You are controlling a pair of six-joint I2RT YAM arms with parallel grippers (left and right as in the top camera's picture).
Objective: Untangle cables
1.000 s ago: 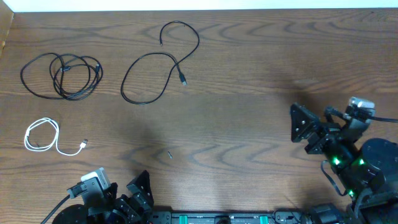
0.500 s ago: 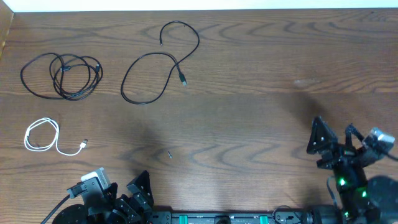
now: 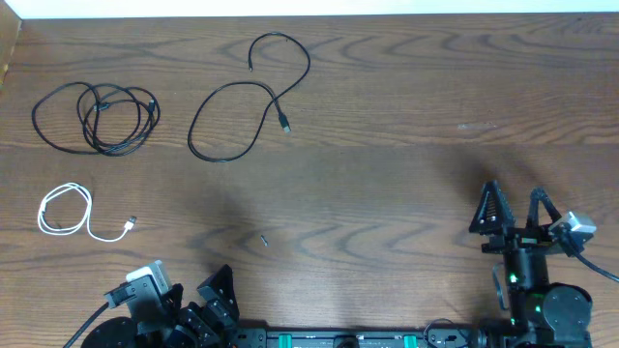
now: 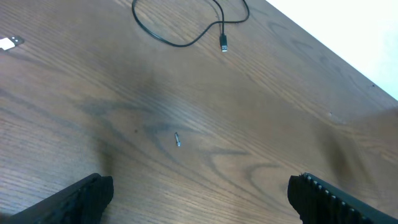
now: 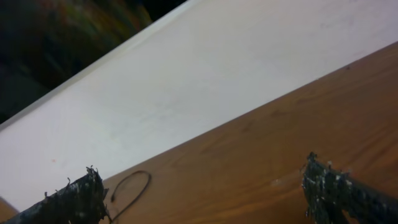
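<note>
Coiled black cable (image 3: 95, 114), looped black cable (image 3: 284, 124), white cable (image 3: 42, 215) lie apart.

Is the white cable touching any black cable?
No, the white cable lies by itself on the table, well apart from the coiled black cable above it.

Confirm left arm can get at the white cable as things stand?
Likely yes: the white cable lies alone on the table near the left gripper, which is open; nothing lies between.

The overhead camera looks straight down on the whole table (image 3: 387, 145). The left wrist camera sits low and shares the looped black cable (image 3: 285, 124). The right wrist camera tilts up at the far edge.
</note>
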